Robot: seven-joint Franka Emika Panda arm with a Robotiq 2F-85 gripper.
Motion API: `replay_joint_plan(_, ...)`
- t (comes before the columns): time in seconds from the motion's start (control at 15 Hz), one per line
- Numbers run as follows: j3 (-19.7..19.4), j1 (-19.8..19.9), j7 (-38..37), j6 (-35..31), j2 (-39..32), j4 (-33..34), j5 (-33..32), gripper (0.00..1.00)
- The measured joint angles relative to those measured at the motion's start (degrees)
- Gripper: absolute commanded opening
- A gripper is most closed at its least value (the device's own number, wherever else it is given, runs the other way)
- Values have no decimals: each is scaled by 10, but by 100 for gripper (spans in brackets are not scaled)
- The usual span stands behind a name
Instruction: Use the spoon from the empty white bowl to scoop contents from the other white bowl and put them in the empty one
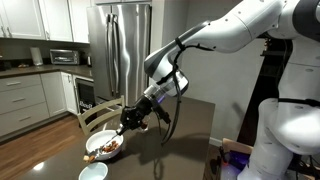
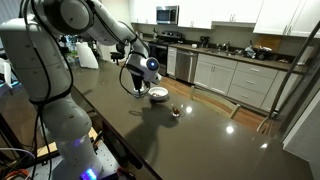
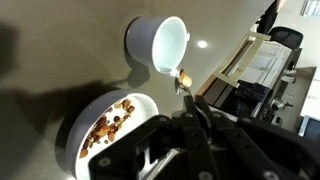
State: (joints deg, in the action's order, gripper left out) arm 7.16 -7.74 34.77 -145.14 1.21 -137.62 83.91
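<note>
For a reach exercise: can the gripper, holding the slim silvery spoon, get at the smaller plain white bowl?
Probably yes: the gripper holds the slim silvery spoon, tip beside the smaller white bowl, nothing between them.

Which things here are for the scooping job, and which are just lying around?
For the job: slim pale spoon, pinched in the shut tool; small deep plain white bowl; wide shallow white bowl; brown and tan chunks in it.

Just lying about: small dark thing on the dark table; tall steel fridge; silver microwave.
</note>
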Motion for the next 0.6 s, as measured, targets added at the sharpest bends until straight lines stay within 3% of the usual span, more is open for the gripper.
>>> replay_joint_plan(0.6, 13, -1, 0, -1, 7, -15, 1, 2)
